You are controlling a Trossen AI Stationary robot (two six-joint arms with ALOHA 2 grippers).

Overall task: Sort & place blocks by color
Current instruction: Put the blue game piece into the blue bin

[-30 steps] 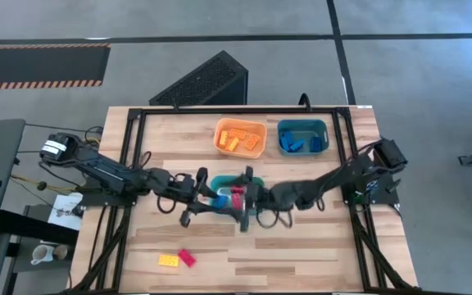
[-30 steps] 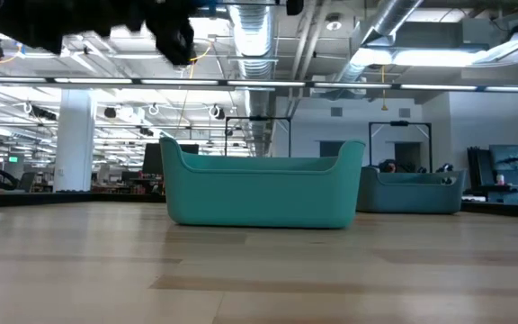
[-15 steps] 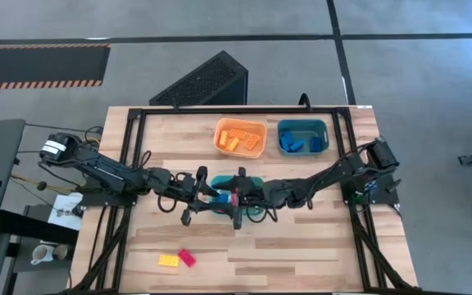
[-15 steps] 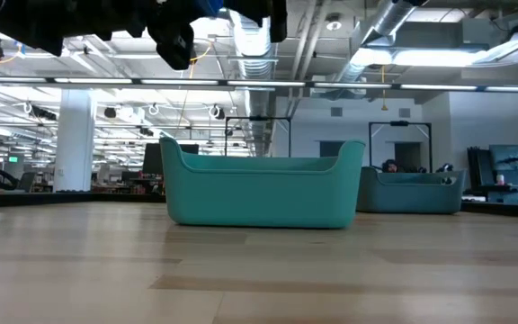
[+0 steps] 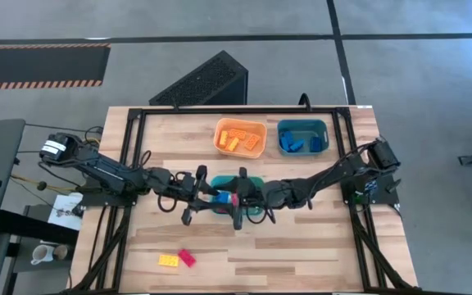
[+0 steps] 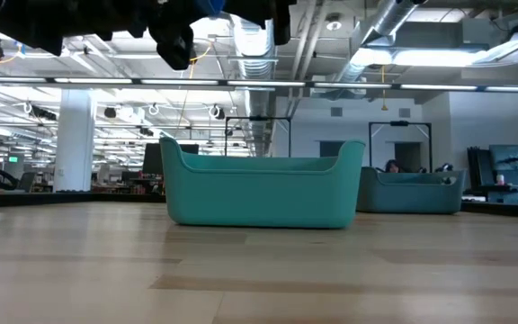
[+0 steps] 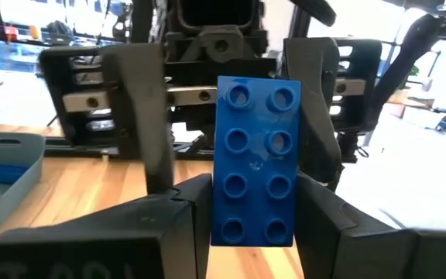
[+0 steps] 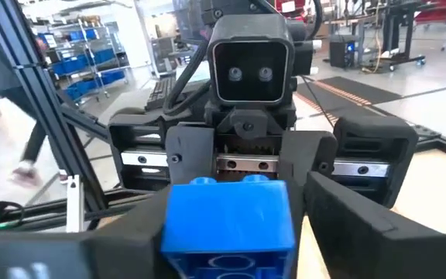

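Wooden table (image 5: pixel 301 246) first, wide and pale, with both dark arms reaching in to meet over its middle, above the nearer teal bin (image 6: pixel 263 189). At the far edge stand an orange bin (image 5: pixel 240 137) and a second teal bin (image 5: pixel 303 136) with blue blocks in it. Between the arms a handover looks under way. The left gripper (image 7: pixel 242 201) is clenched on a blue block (image 7: pixel 256 159), studs facing its camera, held well off the table. The right gripper (image 8: pixel 231 205) faces it, fingers on either side of the same block; whether they press it yet I cannot tell. Next, I judge, the right must grip firmly before the left lets go, then carry the block to the far teal bin. A yellow block (image 5: pixel 169 260) and a red block (image 5: pixel 187 257) lie touching near the front edge, still unsorted.
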